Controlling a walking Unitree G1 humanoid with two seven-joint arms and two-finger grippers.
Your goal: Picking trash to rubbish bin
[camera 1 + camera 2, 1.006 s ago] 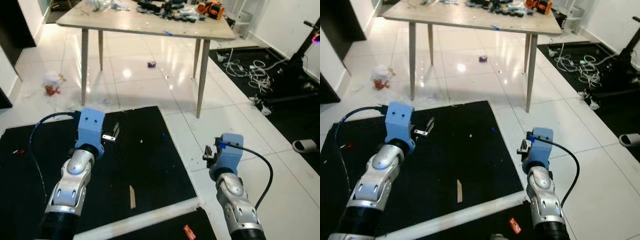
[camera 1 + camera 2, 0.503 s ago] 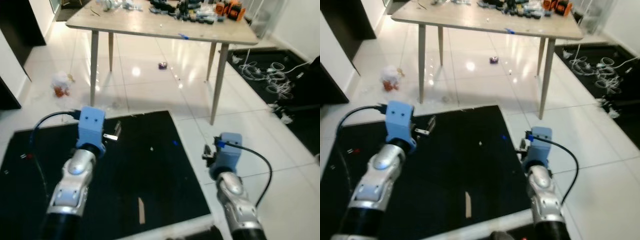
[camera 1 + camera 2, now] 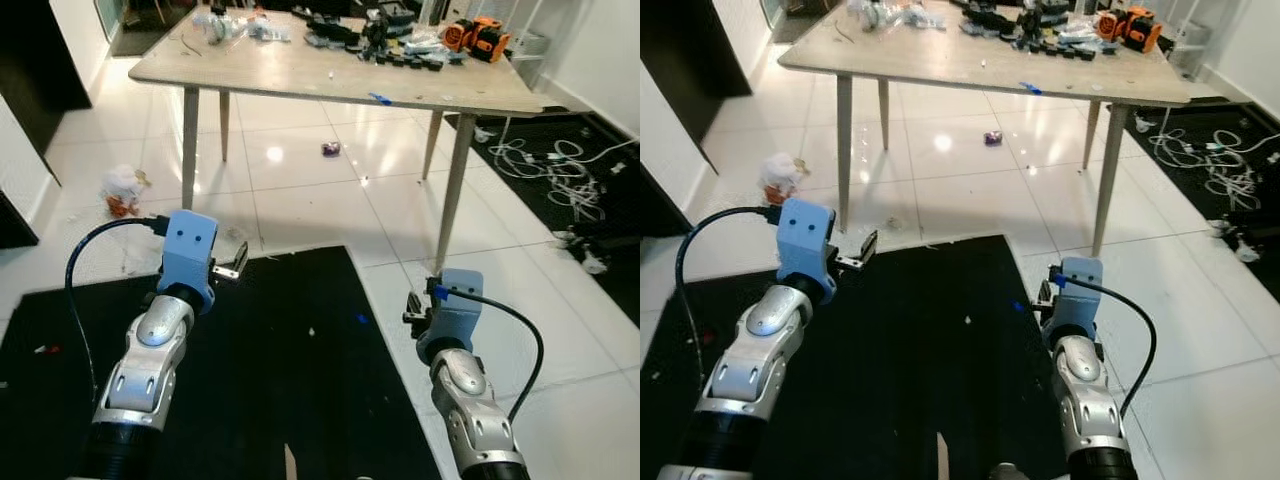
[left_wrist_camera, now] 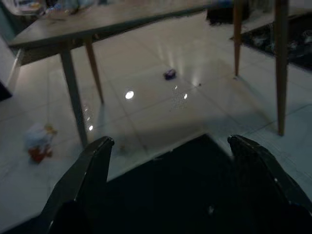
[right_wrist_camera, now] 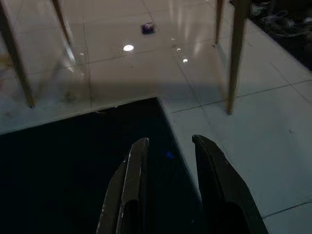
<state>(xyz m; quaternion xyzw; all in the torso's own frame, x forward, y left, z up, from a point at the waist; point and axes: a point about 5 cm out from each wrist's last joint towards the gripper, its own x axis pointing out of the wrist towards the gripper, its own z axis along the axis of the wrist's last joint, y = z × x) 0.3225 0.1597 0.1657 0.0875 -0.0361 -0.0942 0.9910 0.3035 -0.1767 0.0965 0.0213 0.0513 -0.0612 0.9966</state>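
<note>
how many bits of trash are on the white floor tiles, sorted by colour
purple: 1, the small purple scrap under the table
white with orange: 1, the crumpled wad left of the table
total: 2

A mat point(image 3: 300, 350) lies on the floor directly before the robot, with both arms held out above it. The left tool point(image 4: 168, 183) hovers over the mat's far left part, its fingers spread wide; the right tool point(image 5: 168, 183) hovers over the mat's right edge, fingers a little apart. Beyond the mat stands the surface point(image 3: 300, 70), with clutter along its far side. Under it a small scrap point(image 3: 331, 149) lies on the floor. Crumpled trash point(image 3: 121, 190) lies to the surface's left, and cables point(image 3: 560, 170) to its right.
</note>
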